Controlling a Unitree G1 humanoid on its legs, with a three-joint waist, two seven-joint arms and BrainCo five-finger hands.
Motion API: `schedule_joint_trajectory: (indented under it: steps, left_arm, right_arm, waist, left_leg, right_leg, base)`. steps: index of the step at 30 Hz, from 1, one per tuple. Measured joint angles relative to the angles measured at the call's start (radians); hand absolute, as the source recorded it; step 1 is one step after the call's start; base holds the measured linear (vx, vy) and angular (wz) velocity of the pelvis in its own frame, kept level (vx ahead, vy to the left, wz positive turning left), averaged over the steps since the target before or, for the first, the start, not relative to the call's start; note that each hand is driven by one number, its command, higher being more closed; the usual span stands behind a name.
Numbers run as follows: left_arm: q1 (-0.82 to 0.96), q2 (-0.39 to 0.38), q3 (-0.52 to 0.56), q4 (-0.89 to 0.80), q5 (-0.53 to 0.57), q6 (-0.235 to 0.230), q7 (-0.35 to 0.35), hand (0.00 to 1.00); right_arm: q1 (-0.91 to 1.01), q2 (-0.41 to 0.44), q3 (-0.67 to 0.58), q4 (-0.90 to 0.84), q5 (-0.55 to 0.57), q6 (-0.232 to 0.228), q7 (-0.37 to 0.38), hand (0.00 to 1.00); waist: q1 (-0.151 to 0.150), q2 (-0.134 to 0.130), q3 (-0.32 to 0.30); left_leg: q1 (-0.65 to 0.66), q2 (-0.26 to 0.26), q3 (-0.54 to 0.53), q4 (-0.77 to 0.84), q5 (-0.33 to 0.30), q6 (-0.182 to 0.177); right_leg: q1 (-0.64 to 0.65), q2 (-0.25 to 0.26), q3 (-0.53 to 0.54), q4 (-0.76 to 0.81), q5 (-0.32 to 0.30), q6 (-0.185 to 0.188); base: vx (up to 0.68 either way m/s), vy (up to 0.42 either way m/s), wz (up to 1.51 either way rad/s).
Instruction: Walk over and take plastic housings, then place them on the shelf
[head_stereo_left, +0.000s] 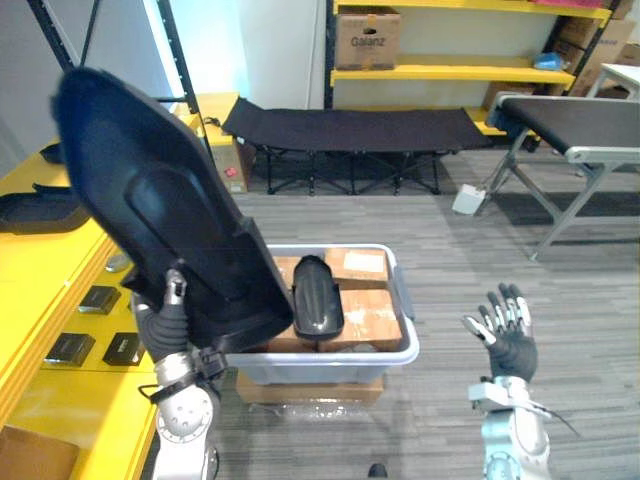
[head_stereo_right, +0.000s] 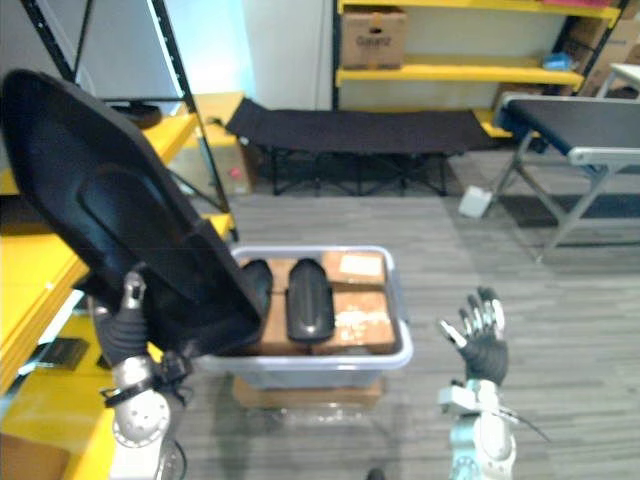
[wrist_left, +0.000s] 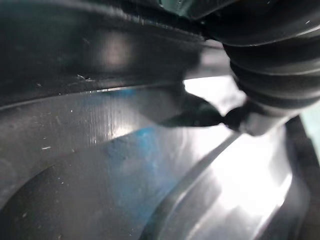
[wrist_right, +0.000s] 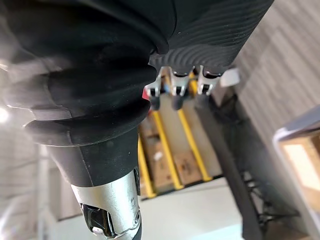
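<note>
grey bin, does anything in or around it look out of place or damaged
Nothing looks spilled or broken. The grey bin holds brown boxes with two small black housings lying loose on top. The one odd sight is the large black housing, tilted over the bin's left corner in the left hand.
</note>
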Motion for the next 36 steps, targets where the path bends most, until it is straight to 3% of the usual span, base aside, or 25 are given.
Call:
schedule_joint_trajectory:
  steps: [6,9,10,14,17,19,21,23,24,25,26,30,32,33,34,36]
  left_arm:
    - [0.013,-0.021,0.079,-0.125,0.024,0.034,0.065,1.00]
    - [0.053,-0.038,0.130,-0.156,0.053,0.046,0.072,1.00]
    - [0.077,-0.058,0.151,-0.174,0.053,0.050,0.074,1.00]
    - [0.105,-0.067,0.185,-0.188,0.056,0.045,0.069,1.00]
    - [0.114,-0.062,0.216,-0.205,0.056,0.005,0.054,1.00]
    - [0.109,-0.040,0.220,-0.216,0.055,-0.014,0.036,1.00]
    - [0.093,-0.017,0.198,-0.215,0.054,-0.015,0.032,1.00]
    - [0.052,0.012,0.174,-0.206,0.050,-0.017,0.023,1.00]
    - [0.028,0.030,0.171,-0.201,0.049,-0.021,0.013,1.00]
    - [0.019,0.033,0.172,-0.187,0.049,-0.025,0.008,1.00]
    - [0.020,0.025,0.171,-0.176,0.046,-0.024,0.005,1.00]
    - [0.085,0.006,0.165,-0.164,0.044,-0.009,-0.002,1.00]
    - [0.082,-0.009,0.157,-0.164,0.044,-0.011,-0.009,1.00]
    - [0.074,-0.014,0.140,-0.162,0.044,-0.013,-0.014,1.00]
    - [0.063,-0.013,0.124,-0.150,0.044,-0.026,-0.027,1.00]
    - [0.058,-0.013,0.117,-0.119,0.044,-0.043,-0.049,1.00]
  right_arm:
    - [-0.133,-0.019,0.126,0.031,0.000,0.001,0.003,0.00]
    - [-0.210,-0.020,0.204,0.101,-0.018,0.009,-0.005,0.00]
    - [-0.243,-0.020,0.233,0.128,-0.018,0.016,-0.006,0.00]
    - [-0.310,-0.021,0.290,0.174,-0.029,0.022,-0.037,0.00]
    - [-0.363,-0.022,0.308,0.198,-0.047,0.022,-0.078,0.00]
    - [-0.373,-0.026,0.305,0.197,-0.048,0.022,-0.094,0.00]
    - [-0.362,-0.035,0.293,0.193,-0.050,0.022,-0.096,0.00]
    - [-0.330,-0.036,0.260,0.162,-0.059,0.022,-0.095,0.00]
    - [-0.313,-0.037,0.240,0.141,-0.059,0.022,-0.092,0.00]
    - [-0.313,-0.038,0.217,0.139,-0.059,0.022,-0.086,0.00]
    - [-0.313,-0.041,0.203,0.138,-0.058,0.021,-0.081,0.00]
    - [-0.318,-0.072,0.171,0.138,-0.057,0.021,-0.036,0.00]
    - [-0.319,-0.076,0.160,0.138,-0.059,0.015,-0.025,0.00]
    - [-0.317,-0.075,0.142,0.138,-0.061,0.013,-0.025,0.00]
    - [-0.316,-0.072,0.115,0.138,-0.067,0.011,-0.026,0.00]
    - [-0.308,-0.074,0.089,0.129,-0.067,0.009,-0.027,0.00]
  waist:
    - [0.024,0.017,0.010]
    - [0.055,0.015,0.011]
    - [0.079,0.013,0.013]
    - [0.116,0.010,0.017]
    - [0.142,0.007,0.019]
    - [0.138,0.005,0.021]
    - [0.126,0.012,0.028]
    - [0.100,0.003,0.042]
    - [0.096,-0.025,0.044]
    - [0.098,-0.044,0.047]
    - [0.100,-0.048,0.044]
    - [0.106,-0.017,0.065]
    - [0.100,-0.011,0.082]
    - [0.090,-0.008,0.092]
    - [0.074,-0.006,0.099]
    - [0.065,0.007,0.111]
  left_leg:
    - [-0.022,0.000,-0.063,0.002,0.010,-0.002]
    - [-0.038,-0.002,-0.119,0.009,0.013,-0.001]
    - [-0.050,-0.006,-0.146,0.020,0.013,-0.001]
    - [-0.070,-0.023,-0.211,0.031,0.017,0.004]
    - [-0.073,-0.041,-0.236,0.031,0.019,0.014]
    - [-0.080,-0.055,-0.265,0.029,0.016,0.027]
    - [-0.089,-0.060,-0.312,0.029,0.009,0.036]
    - [-0.102,-0.067,-0.383,0.029,0.018,0.035]
    - [-0.112,-0.077,-0.420,0.028,0.027,0.026]
    - [-0.122,-0.083,-0.443,0.031,0.041,0.013]
    - [-0.123,-0.078,-0.455,0.033,0.049,0.003]
    - [-0.140,-0.069,-0.493,0.075,0.055,-0.009]
    - [-0.144,-0.069,-0.453,0.097,0.058,-0.015]
    - [-0.158,-0.064,-0.362,0.109,0.058,-0.014]
    - [-0.183,-0.034,-0.234,0.128,0.029,0.009]
    - [-0.202,0.033,-0.018,0.161,0.025,0.016]
  right_leg:
    - [0.014,-0.006,-0.069,0.000,-0.016,0.002]
    - [0.033,-0.010,-0.124,0.000,-0.025,0.007]
    - [0.036,-0.014,-0.146,0.000,-0.025,0.008]
    - [0.062,-0.031,-0.209,0.000,-0.032,0.018]
    - [0.074,-0.042,-0.229,0.001,-0.033,0.020]
    - [0.084,-0.053,-0.223,0.002,-0.038,0.026]
    - [0.081,-0.061,-0.144,0.043,-0.067,0.030]
    - [0.081,-0.061,-0.021,0.095,-0.134,0.018]
    - [0.076,-0.067,0.018,0.119,-0.189,0.025]
    - [0.074,-0.070,0.006,0.139,-0.217,0.060]
    - [0.070,-0.066,-0.012,0.149,-0.220,0.060]
    - [0.107,-0.048,-0.070,0.165,-0.231,0.041]
    - [0.154,-0.055,-0.124,0.164,-0.235,0.035]
    - [0.182,-0.055,-0.170,0.165,-0.241,0.026]
    - [0.205,-0.051,-0.219,0.165,-0.244,0.021]
    - [0.229,-0.050,-0.287,0.176,-0.245,0.021]
  base:
    - [0.00,-0.017,0.30]
    - [0.04,-0.017,0.57]
    - [0.05,-0.005,0.57]
    - [0.03,0.023,0.56]
    - [0.00,0.050,0.32]
    - [-0.03,0.057,0.30]
    - [0.00,0.083,0.69]
    - [0.08,0.100,1.06]
    - [0.10,-0.027,0.98]
    - [0.07,-0.087,0.87]
    - [0.06,-0.112,0.65]
    - [0.04,-0.068,0.49]
    - [0.02,-0.024,0.83]
    - [-0.02,0.003,1.32]
    - [-0.03,0.004,1.33]
    - [-0.03,-0.009,1.17]
